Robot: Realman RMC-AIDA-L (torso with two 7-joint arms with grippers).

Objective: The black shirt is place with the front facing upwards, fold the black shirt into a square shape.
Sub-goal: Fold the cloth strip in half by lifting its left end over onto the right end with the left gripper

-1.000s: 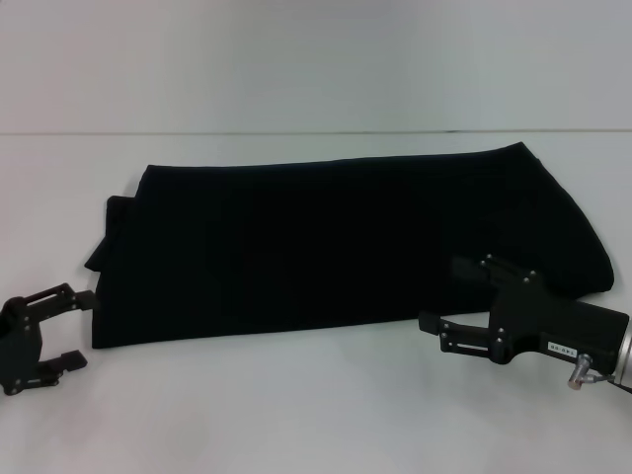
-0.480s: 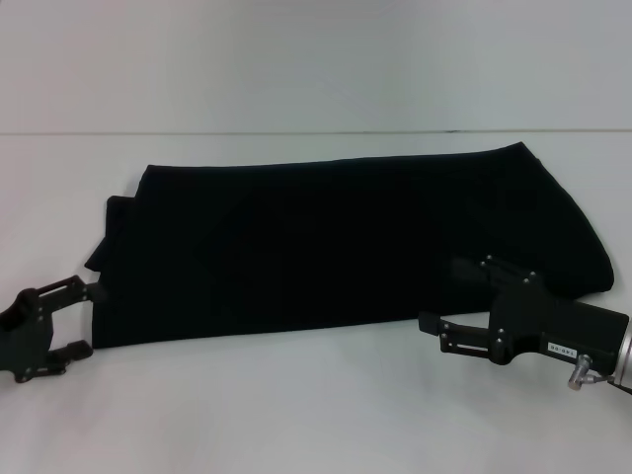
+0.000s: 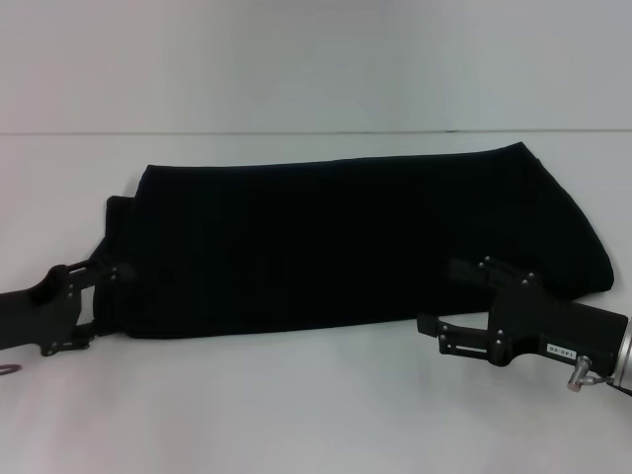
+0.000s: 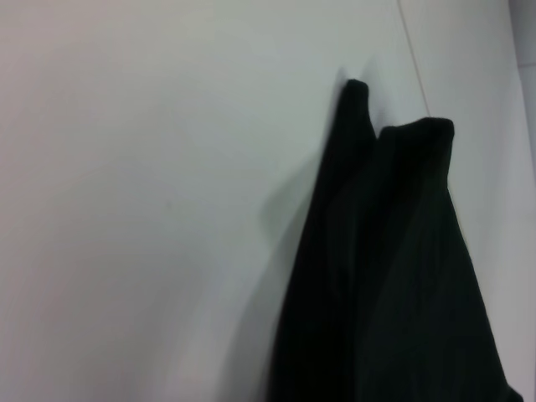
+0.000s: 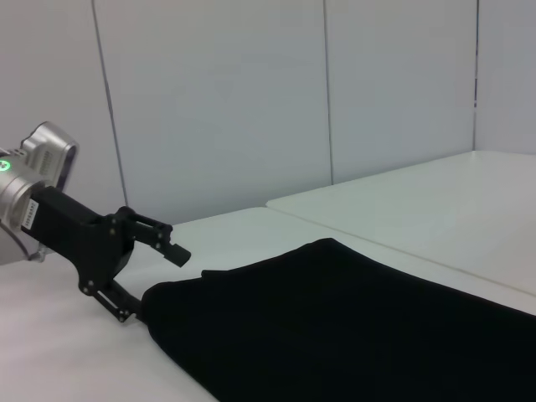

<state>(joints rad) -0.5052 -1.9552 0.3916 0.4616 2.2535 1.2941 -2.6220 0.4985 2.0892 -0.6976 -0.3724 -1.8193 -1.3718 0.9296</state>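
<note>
No print, lettering or neck label shows on the black shirt in any view; the visible cloth is plain black. The only writing in sight is a small white label on the body of each arm, near its wrist, and the characters are too small to read.

There is one shirt, and it lies as a long folded band across the white surface, running from the left side to the right, its right end wider and reaching farther back. At its left end a narrow flap of cloth sticks out beyond the main fold; the left wrist view shows this as two rounded black tips side by side against the surface.

Two pincers are in view. The left pincer sits at the shirt's near left corner, its fingers spread, one above the cloth edge and one below it at the surface, with the corner between them; whether they grip the cloth cannot be told. In the right wrist view the same pincer shows at the shirt's end, its upper finger above the fabric. The right pincer is at the shirt's near right edge, fingers spread, the upper finger over the cloth and the lower one over bare surface just beside the hem.
</note>
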